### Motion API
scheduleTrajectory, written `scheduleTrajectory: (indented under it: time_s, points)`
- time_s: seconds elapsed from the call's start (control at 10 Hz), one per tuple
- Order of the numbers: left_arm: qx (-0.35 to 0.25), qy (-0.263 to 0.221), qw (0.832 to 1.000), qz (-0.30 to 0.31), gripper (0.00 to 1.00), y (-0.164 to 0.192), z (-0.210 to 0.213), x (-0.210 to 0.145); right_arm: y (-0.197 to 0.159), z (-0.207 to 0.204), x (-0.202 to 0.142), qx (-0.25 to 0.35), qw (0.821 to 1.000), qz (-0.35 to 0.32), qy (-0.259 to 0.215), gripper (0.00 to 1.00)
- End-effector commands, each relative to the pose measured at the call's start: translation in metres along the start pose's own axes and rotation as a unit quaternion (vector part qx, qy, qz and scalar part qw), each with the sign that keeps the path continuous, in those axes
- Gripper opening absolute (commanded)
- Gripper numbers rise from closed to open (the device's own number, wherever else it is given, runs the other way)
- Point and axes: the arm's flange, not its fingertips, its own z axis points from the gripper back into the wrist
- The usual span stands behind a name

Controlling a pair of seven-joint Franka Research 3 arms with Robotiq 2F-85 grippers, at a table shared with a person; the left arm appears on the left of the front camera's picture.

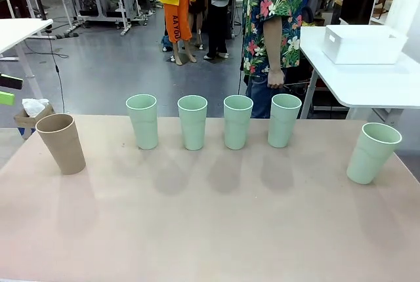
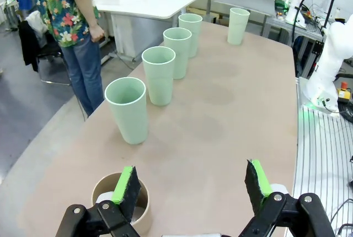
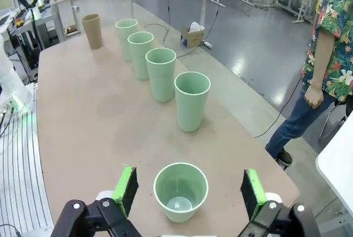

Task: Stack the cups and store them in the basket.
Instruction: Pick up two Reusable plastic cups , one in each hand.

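The right gripper hangs with its green-padded fingers spread wide and nothing between them. Below it, centred in the gap, the end mint cup stands upright with its mouth open toward the camera. The left gripper is spread just as wide and also empty. The tan cup stands below it, off-centre under one finger that hides part of the rim.

From the front, both end cups sit nearer the robot's edge of the tan work table. The brown one is at the far left, the green one at the far right. Each is closest to the arm on its own side. Between them and farther back, four mint cups stand in a straight, evenly spaced row. All six are upright, long axis vertical, narrow base down, none nested yet.

The basket, a white bin, rests on a separate white side table beyond the right end of the row. It is closer to the right arm and well apart from the cups. Its interior cannot be seen. A person in a floral shirt stands at the far edge, cut off above the shoulders.
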Motion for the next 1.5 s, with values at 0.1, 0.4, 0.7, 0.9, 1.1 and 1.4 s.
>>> scheduleTrajectory:
  time_s: [0.1,0.4,0.7,0.9,1.1,1.4]
  points:
    - [-0.003,-0.003,1.0,-0.004,1.0,0.0002,0.0014,0.0015,-0.0035,-0.0012,0.0015,-0.001,1.0,0.012,-0.014,1.0]
    - [-0.003,-0.003,1.0,-0.004,1.0,0.0002,0.0014,0.0015,-0.0035,-0.0012,0.0015,-0.001,1.0,0.012,-0.014,1.0]
    - [-0.003,-0.003,1.0,-0.004,1.0,0.0002,0.0014,0.0015,-0.0035,-0.0012,0.0015,-0.001,1.0,0.012,-0.014,1.0]
    - [-0.003,-0.003,1.0,-0.004,1.0,0.0002,0.0014,0.0015,-0.0035,-0.0012,0.0015,-0.001,1.0,0.012,-0.014,1.0]
    - [-0.003,-0.003,1.0,-0.004,1.0,0.0002,0.0014,0.0015,-0.0035,-0.0012,0.0015,-0.001,1.0,0.012,-0.014,1.0]
    - [-0.003,-0.003,1.0,-0.004,1.0,0.0002,0.0014,0.0015,-0.0035,-0.0012,0.0015,-0.001,1.0,0.012,-0.014,1.0]
